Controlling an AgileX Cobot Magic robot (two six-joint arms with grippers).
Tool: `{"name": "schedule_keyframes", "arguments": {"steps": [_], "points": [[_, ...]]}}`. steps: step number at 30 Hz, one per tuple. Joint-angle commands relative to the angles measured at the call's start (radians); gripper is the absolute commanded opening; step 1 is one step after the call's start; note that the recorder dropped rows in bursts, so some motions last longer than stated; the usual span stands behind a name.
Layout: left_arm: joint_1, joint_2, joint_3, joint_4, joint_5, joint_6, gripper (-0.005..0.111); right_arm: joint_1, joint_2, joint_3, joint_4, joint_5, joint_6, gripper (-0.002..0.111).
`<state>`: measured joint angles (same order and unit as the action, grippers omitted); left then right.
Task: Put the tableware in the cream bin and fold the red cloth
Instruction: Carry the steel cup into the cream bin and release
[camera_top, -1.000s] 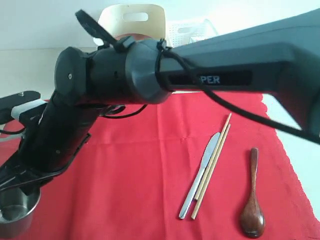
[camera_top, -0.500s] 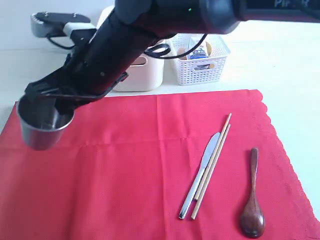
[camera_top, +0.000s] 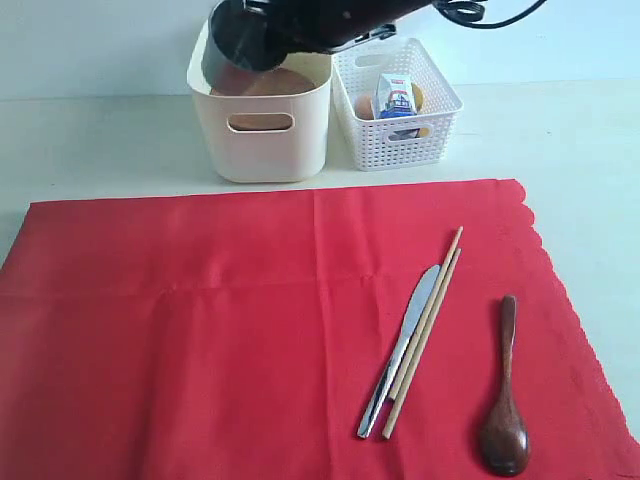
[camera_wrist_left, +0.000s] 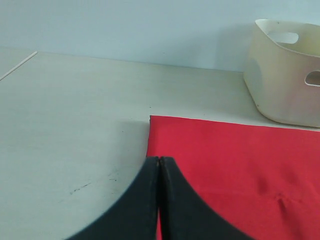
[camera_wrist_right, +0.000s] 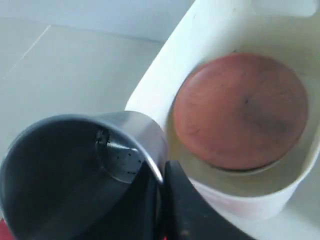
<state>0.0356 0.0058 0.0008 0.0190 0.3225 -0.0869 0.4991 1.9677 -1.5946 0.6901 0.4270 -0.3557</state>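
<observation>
My right gripper (camera_wrist_right: 161, 167) is shut on the rim of the steel cup (camera_wrist_right: 60, 165), one finger inside it and one outside. The cup (camera_top: 235, 40) hangs tilted over the cream bin (camera_top: 260, 140). A round brown plate (camera_wrist_right: 242, 110) lies in the bin on a pale bowl (camera_wrist_right: 280, 172). On the red cloth (camera_top: 200, 330) lie the silver knife (camera_top: 400, 350), the wooden chopsticks (camera_top: 428, 325) and the dark wooden spoon (camera_top: 505, 400). My left gripper (camera_wrist_left: 159, 160) is shut and empty over the cloth's corner (camera_wrist_left: 225, 155), out of the exterior view.
A white lattice basket (camera_top: 398, 105) with a blue-white packet (camera_top: 395, 95) and food stands right of the cream bin. The right arm (camera_top: 340, 20) crosses the top of the exterior view. Pale table (camera_top: 100, 140) surrounds the cloth.
The right arm has lifted the steel cup from the cloth's front left and carried it up and back to above the cream bin. The cutlery has not moved.
</observation>
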Motion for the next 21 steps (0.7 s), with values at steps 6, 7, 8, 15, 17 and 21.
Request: {"name": "schedule_keyframes", "arguments": {"steps": [6, 7, 8, 15, 17, 21], "points": [[0.001, -0.006, -0.001, -0.005, -0.006, 0.004, 0.001, -0.013, 0.000, -0.009, 0.006, -0.282, -0.002, 0.000], [0.001, -0.006, -0.001, -0.005, -0.006, 0.004, 0.001, -0.013, 0.013, -0.009, 0.006, -0.286, -0.002, 0.000], [0.001, -0.006, -0.001, -0.005, -0.006, 0.004, 0.001, -0.013, 0.022, -0.009, 0.006, -0.286, -0.002, 0.000], [0.001, -0.006, -0.001, -0.005, -0.006, 0.004, 0.001, -0.013, 0.057, -0.009, 0.006, -0.286, -0.002, 0.000], [0.001, -0.006, -0.001, -0.005, -0.006, 0.004, 0.001, -0.013, 0.057, -0.009, 0.006, -0.286, -0.002, 0.002], [0.001, -0.006, -0.001, -0.005, -0.006, 0.004, 0.001, -0.013, 0.057, -0.009, 0.006, -0.286, -0.011, 0.009]]}}
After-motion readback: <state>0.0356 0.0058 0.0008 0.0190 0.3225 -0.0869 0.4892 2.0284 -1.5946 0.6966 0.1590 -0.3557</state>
